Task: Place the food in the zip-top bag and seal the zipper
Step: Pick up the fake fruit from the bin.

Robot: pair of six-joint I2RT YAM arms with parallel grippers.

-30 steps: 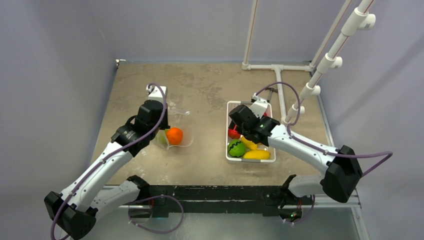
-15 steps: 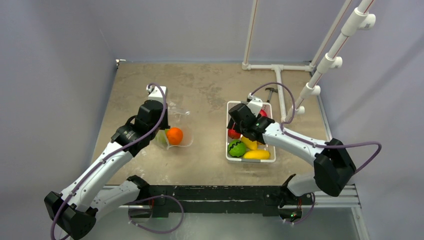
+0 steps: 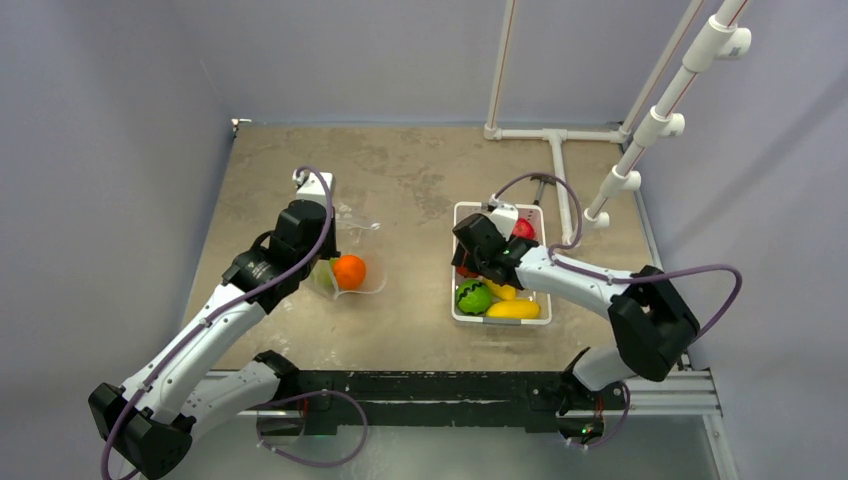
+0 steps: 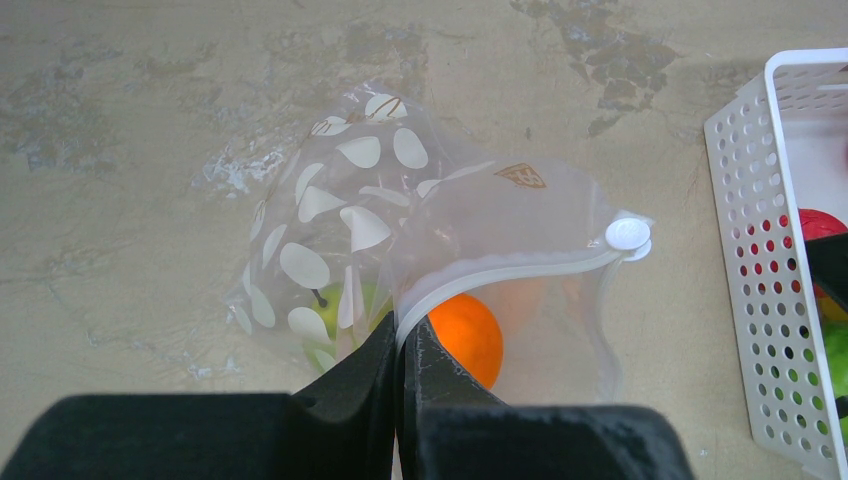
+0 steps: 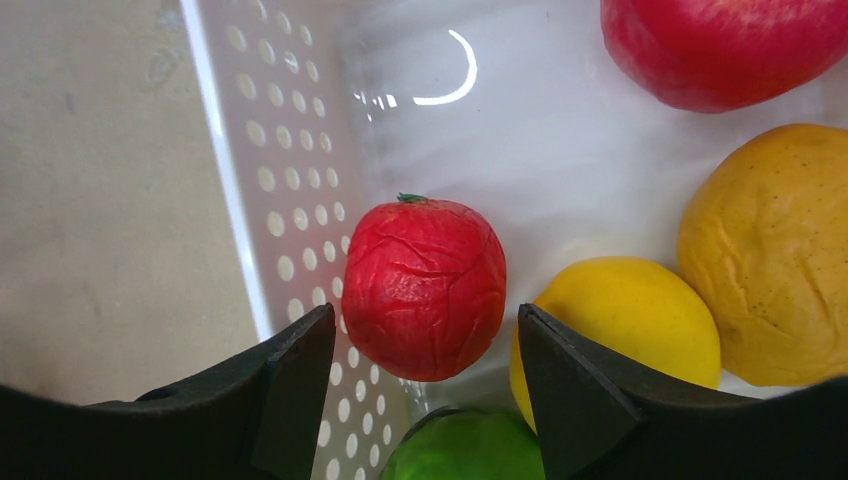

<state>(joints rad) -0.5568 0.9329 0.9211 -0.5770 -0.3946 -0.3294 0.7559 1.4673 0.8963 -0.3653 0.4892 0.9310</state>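
Observation:
The clear zip-top bag (image 4: 470, 200) lies on the table left of centre, its mouth held up. My left gripper (image 4: 400, 345) is shut on the pale zipper (image 4: 500, 270) at the mouth's edge. An orange fruit (image 4: 466, 335) and a yellow-green one (image 4: 345, 310) sit inside the bag. My right gripper (image 5: 425, 350) is open and low in the white basket (image 5: 290, 200), its fingers on either side of a wrinkled red fruit (image 5: 425, 288) without touching it. Yellow (image 5: 620, 320), green (image 5: 470, 450), orange-yellow (image 5: 775, 250) and another red piece (image 5: 720, 40) lie around it.
The basket (image 3: 500, 318) stands right of centre, with the striped green fruit (image 3: 473, 297) at its near left. A white pipe frame (image 3: 560, 135) lies on the table behind it, and a tall pipe (image 3: 660, 110) slants up at the right.
My right gripper has shifted slightly left and down into the basket over the red fruit, its jaws a little narrower. The left arm and bag have not moved.

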